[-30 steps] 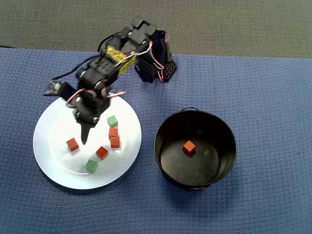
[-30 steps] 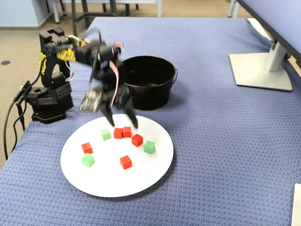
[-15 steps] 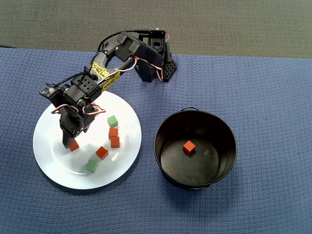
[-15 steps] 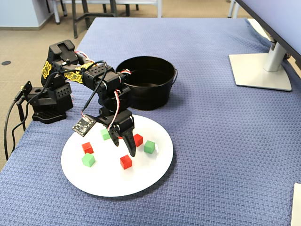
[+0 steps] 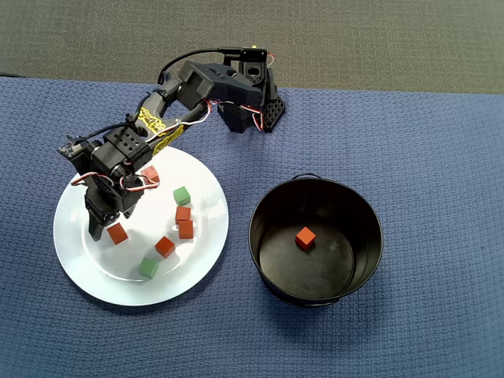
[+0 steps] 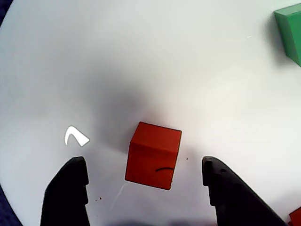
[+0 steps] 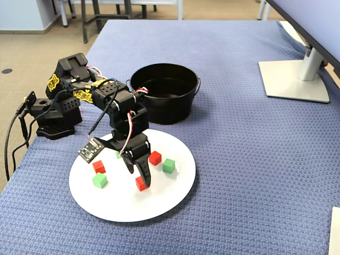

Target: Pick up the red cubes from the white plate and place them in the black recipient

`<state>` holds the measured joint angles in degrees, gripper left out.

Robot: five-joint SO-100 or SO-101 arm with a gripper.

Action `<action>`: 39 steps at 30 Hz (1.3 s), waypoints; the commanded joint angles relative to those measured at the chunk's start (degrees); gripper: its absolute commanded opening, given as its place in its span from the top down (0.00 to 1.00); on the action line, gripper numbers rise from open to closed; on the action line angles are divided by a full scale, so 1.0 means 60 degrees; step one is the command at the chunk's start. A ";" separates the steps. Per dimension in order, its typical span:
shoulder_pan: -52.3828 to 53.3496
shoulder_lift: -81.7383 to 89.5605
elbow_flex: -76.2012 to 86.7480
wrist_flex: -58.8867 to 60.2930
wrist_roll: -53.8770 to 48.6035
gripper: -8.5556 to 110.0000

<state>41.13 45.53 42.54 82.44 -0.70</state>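
My gripper [image 5: 110, 229] is open and low over the left part of the white plate [image 5: 94, 272]. In the wrist view the gripper [image 6: 145, 162] straddles one red cube [image 6: 153, 155], with clear gaps between the cube and both black fingers [image 6: 66, 193]. That cube [image 5: 117, 233] also shows in the fixed view [image 7: 141, 184]. Several other red cubes lie on the plate, among them a touching pair [image 5: 184, 221] and one [image 5: 164, 246] nearer the front. One red cube [image 5: 305, 238] lies on the floor of the black recipient [image 5: 264, 236].
Three green cubes [image 5: 182, 195] [image 5: 148, 268] lie on the plate among the red ones; one green cube [image 6: 289, 33] shows at the top right of the wrist view. The arm base [image 5: 252, 102] stands behind the plate. A monitor stand [image 7: 297, 79] is far off.
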 commanded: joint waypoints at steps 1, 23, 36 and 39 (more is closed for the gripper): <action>0.0029 -0.0015 -0.0879 0.0352 0.0088 0.72; -0.0762 -0.1187 -0.2109 0.0366 -0.0630 0.82; -0.0396 -0.1128 -0.2197 0.0483 -0.0586 0.76; -0.0308 -0.1128 -0.2153 0.0483 -0.0542 0.78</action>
<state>37.88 37.18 32.61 84.64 -3.69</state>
